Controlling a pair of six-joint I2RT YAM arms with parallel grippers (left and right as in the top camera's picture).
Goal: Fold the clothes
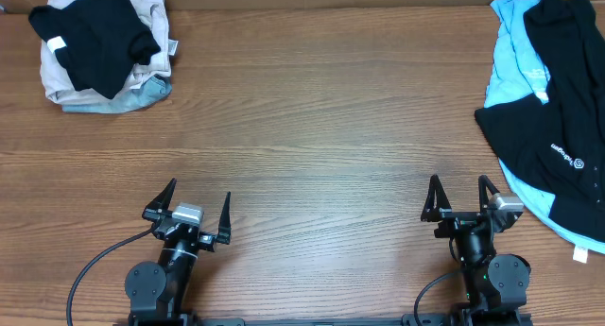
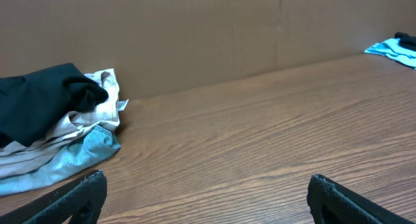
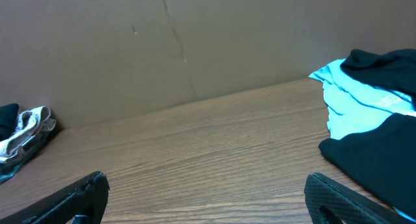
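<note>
The left gripper and the right gripper both sit at the near edge of the table. The fingers of each are spread wide and hold nothing. The clothes lie in two groups, the right one close beside the right gripper. At the far left corner a black garment with a small white tag rests on top of a beige piece and a pale blue piece. This looks like a rough stack of finished items, though it is not very neat. At the right edge a light blue shirt and a black top with a white logo lie spread and rumpled, overlapping each other. These two seem still unfolded, so part of the job appears to remain, and no piece is laid out in the middle for folding yet.
</note>
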